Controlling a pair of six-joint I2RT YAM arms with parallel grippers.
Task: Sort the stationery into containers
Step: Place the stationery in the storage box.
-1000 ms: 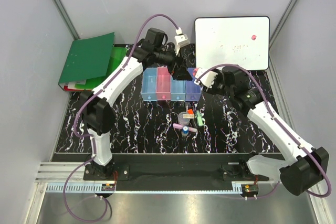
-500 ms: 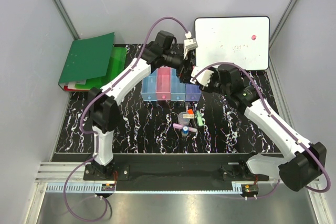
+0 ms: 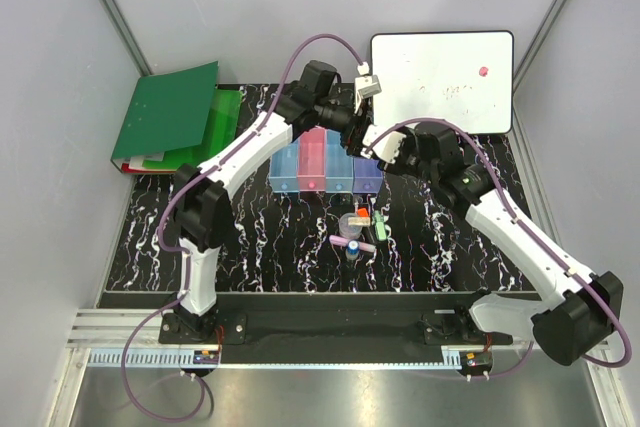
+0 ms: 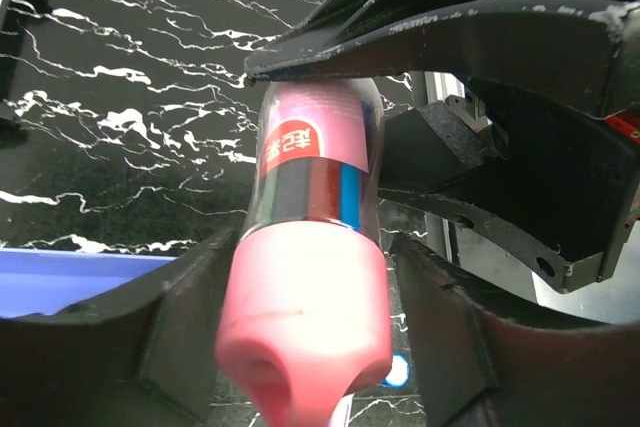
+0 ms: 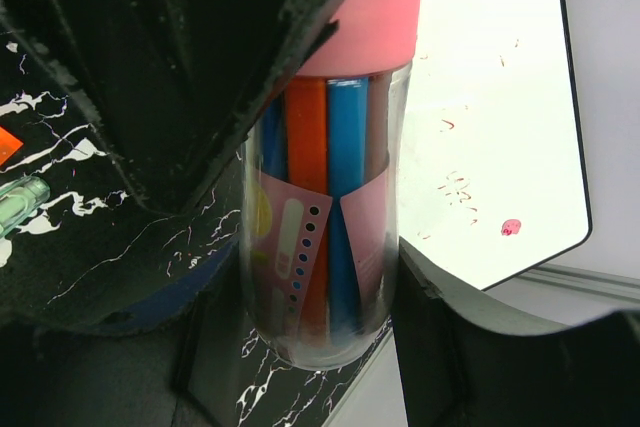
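Blue and pink bins are sitting in a row in the upper middle of the top view. I am not seeing anything clearly lying inside them, so I am guessing the sorting is only just getting going. Just below the row, in the middle of the table [image 3: 250,237], a little pile of stationery [image 3: 358,230] is lying loose and waiting to be sorted.

Above the right end of the row, the two arms are meeting. The left gripper [image 4: 315,337] is sitting with a finger on each side of the pink cap of a clear tube of pens [image 5: 325,207]. I cannot tell if it is squeezing. The right gripper [image 5: 315,337] is squeezing the clear body of that tube, its fingers partly apart with the tube filling the gap. I am guessing they are handing the tube over from the right gripper to the left.

Counting left to right:
- **Upper left:** two green binders [image 3: 170,112].
- **Upper middle:** four bins, which are a light blue bin [image 3: 285,167], a pink bin [image 3: 312,162], a second blue bin [image 3: 337,169] and a purple-blue bin [image 3: 366,174].
- **Up in the air:** one tube.
- **Upper right:** one whiteboard [image 3: 440,82].
- **In the pile:** about five small things. I am making out a pink marker [image 3: 342,241], a clear round piece [image 3: 350,221], an orange-capped stick [image 3: 363,212] and a green pen [image 3: 381,227]. The rest is too small to tell.
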